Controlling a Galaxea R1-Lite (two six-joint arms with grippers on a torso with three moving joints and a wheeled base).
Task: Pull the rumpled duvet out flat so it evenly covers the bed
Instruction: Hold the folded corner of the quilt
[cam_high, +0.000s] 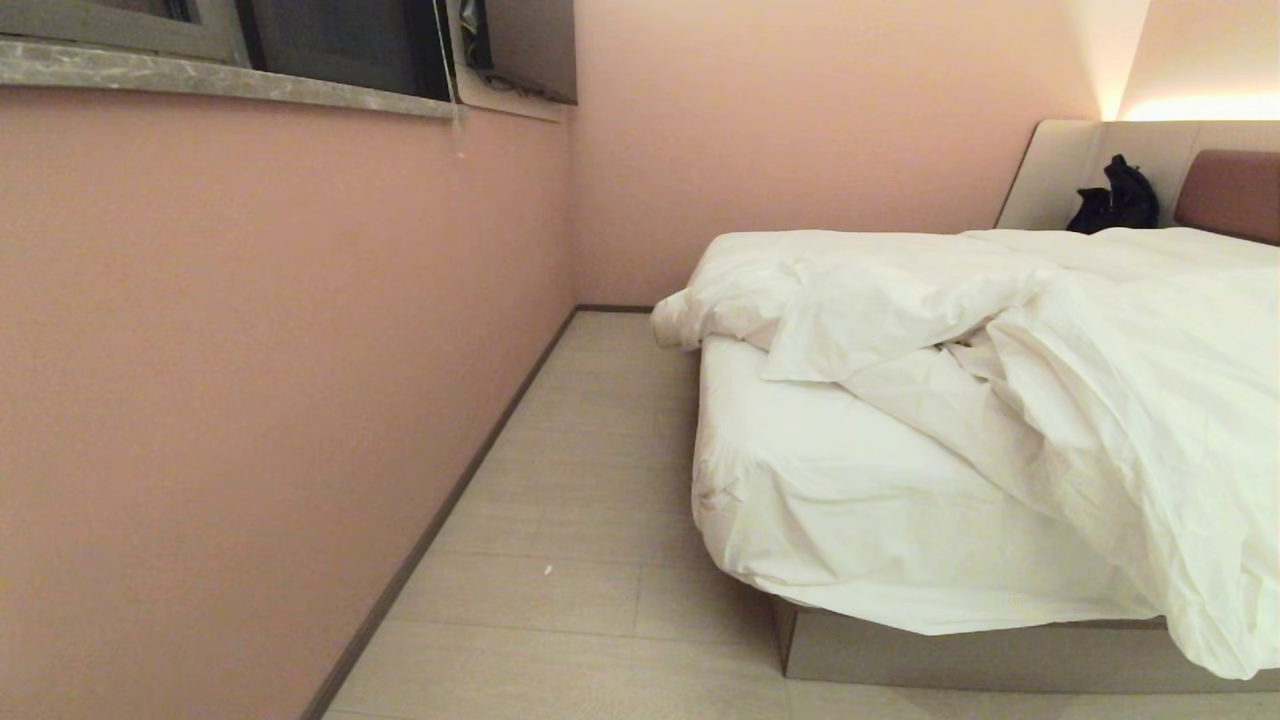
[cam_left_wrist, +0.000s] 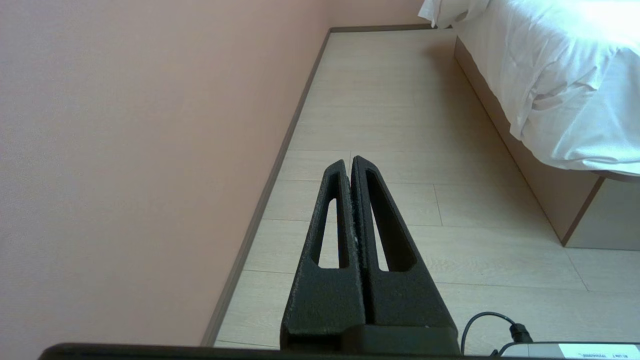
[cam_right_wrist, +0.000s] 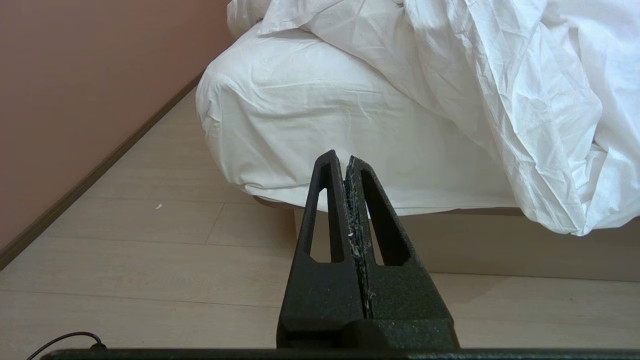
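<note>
The white duvet (cam_high: 1100, 380) lies rumpled across the bed (cam_high: 980, 650), bunched toward the right, with one fold spilling over the foot end and a corner (cam_high: 680, 320) drooping off the left side. The sheeted mattress corner (cam_high: 800, 500) is bare. Neither arm shows in the head view. My left gripper (cam_left_wrist: 348, 161) is shut and empty, held well above the floor, pointing toward the aisle beside the bed. My right gripper (cam_right_wrist: 341, 156) is shut and empty too, pointing at the bed's foot corner, well short of the hanging duvet (cam_right_wrist: 540, 125).
A pink wall (cam_high: 250, 400) with a dark skirting board runs along the left, leaving a narrow strip of pale wood floor (cam_high: 580, 500) beside the bed. A window ledge (cam_high: 230, 85) sits high on that wall. A black bag (cam_high: 1115, 200) rests against the headboard (cam_high: 1230, 195).
</note>
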